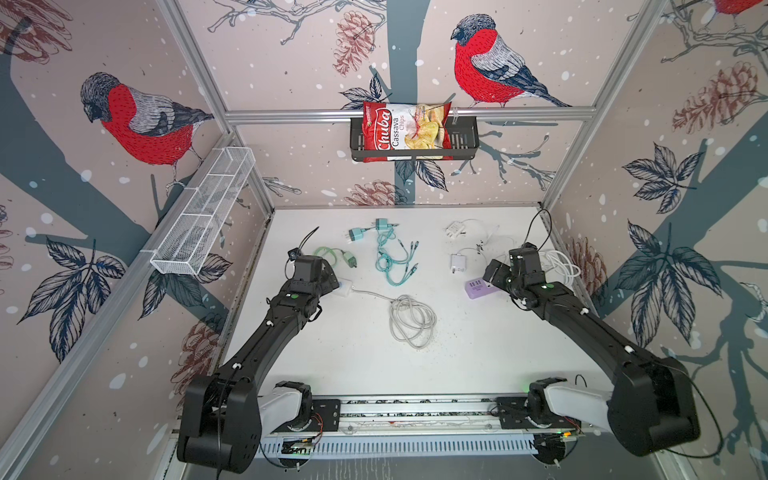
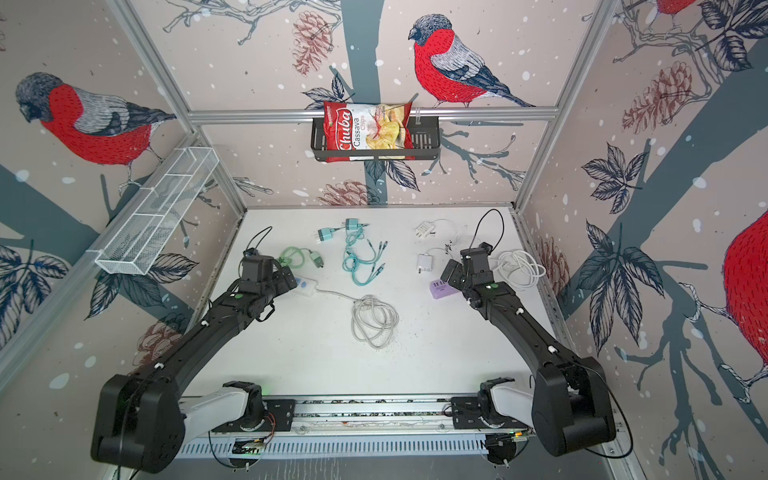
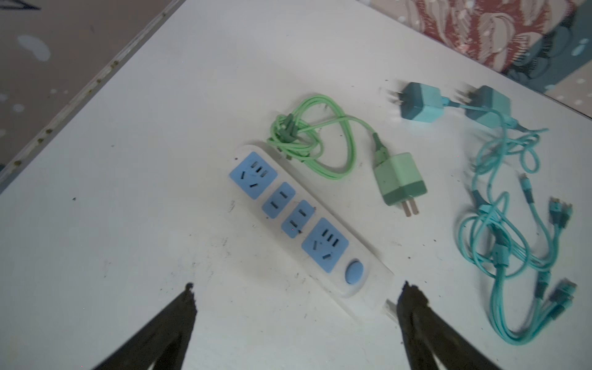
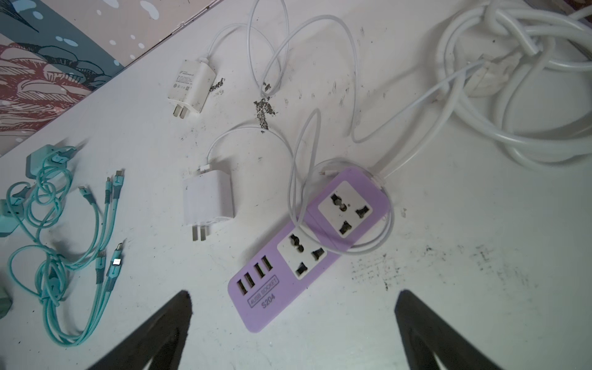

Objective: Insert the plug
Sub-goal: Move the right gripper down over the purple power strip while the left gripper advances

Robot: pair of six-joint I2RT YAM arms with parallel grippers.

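**A:** What do the plugs look like, and where are they?

**B:** All loose on the worktop (image 1: pixel 340 365), none in a socket. The green charger (image 3: pixel 402 179) lies on its side with two flat prongs bare, just beside the white power strip (image 3: pixel 362 256). Its green cable is bundled at that strip's far end.

**A:** And the tools?

**B:** The left tool (image 3: pixel 298 285) hangs over the white strip's button end, jaws wide apart and empty. The right tool (image 4: pixel 294 293) is likewise spread over the purple power strip (image 4: pixel 307 253), gripping nothing.

**A:** Room to move?

**B:** The near half of the worktop is bare except for the grey coiled cord (image 1: pixel 411 320). The thick white cable coil (image 4: pixel 512 96) crowds the right wall.

**A:** Counts?

**B:** There are two strips. The white one has four blue socket faces; the purple one has two sockets and four USB ports, with a thin white lead looped over it. There are five chargers: one green, two teal chargers (image 3: pixel 423 105) and two white chargers (image 4: pixel 208 198).
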